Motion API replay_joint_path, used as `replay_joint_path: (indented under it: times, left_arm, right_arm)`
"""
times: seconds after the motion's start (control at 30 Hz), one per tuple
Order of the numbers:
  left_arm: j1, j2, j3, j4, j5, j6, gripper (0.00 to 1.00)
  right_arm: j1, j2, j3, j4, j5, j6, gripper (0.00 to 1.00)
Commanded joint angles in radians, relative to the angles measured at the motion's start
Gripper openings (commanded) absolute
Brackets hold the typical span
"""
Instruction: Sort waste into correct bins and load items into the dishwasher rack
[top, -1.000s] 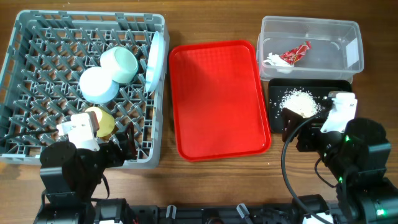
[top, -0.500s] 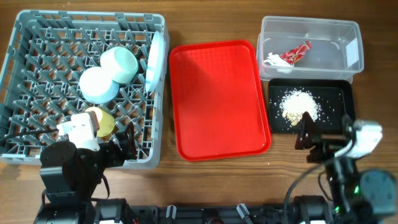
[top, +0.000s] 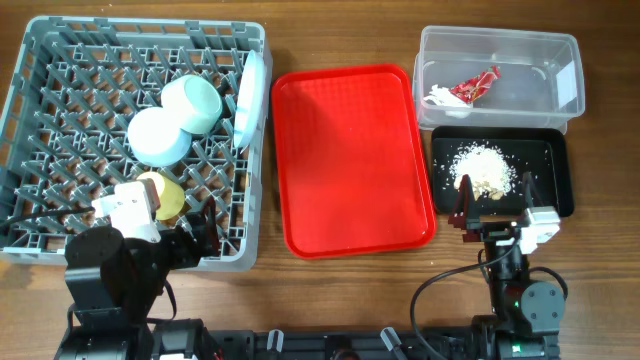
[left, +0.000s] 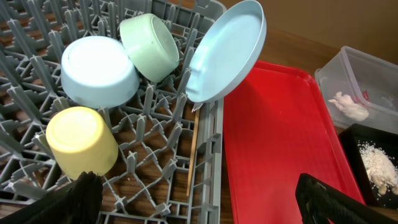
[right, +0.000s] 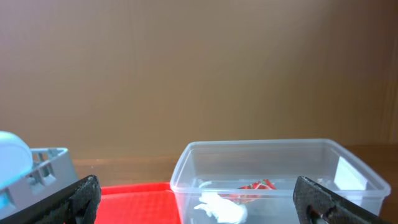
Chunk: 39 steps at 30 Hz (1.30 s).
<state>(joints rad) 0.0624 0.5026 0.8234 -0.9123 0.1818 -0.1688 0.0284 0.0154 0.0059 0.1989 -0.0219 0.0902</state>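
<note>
Hanging well above the front part of the shallow black rectangular tray, the right arm is still moving, while the left arm is keeping its place at the near corner of the large square grey plastic dishwasher rack.

Sorting is looking all but finished. The small crumpled red wrapper and the white crumpled scraps are lying inside the clear plastic rectangular tub, and the loose heap of beige-white crumbs is resting in the black tray. The round pale plate is standing on edge along the rack's right side, with the pale blue bowl, the mint bowl and the small yellow cup sitting among the pegs. Nothing is lying on the large red serving tray. I am not finding the white fork in any view, so that item is remaining unconfirmed.

The left gripper is hanging with its fingers spread wide and holding nothing; the right gripper is likewise parted and empty.

Only the left wrist camera is showing the thin wooden stick, lying in the rack below the plate. The right wrist camera is looking level through the tub's wall and missing the crumbs, which the overhead is showing plainly.
</note>
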Motion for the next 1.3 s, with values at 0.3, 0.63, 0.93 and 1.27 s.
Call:
replay_joint_path:
  times: [0.3,0.63,0.93,1.27]
  left_arm:
    - [0.005,-0.005,-0.003,0.003,0.011,0.020,1.00]
    - [0.005,-0.006,-0.003,0.002,0.011,0.020,1.00]
    - [-0.126,-0.401,-0.583,0.559,-0.019,-0.091,1.00]
    - [-0.141,-0.499,-0.818,0.843,-0.105,0.005,1.00]
  right_arm:
    - [0.004,-0.011,-0.001,-0.196,-0.065,-0.035,1.00]
    - [0.004,-0.011,-0.001,-0.196,-0.065,-0.035,1.00]
    - [0.004,-0.011,-0.001,-0.196,-0.065,-0.036,1.00]
    - [0.004,-0.011,-0.001,-0.195,-0.065,-0.036,1.00]
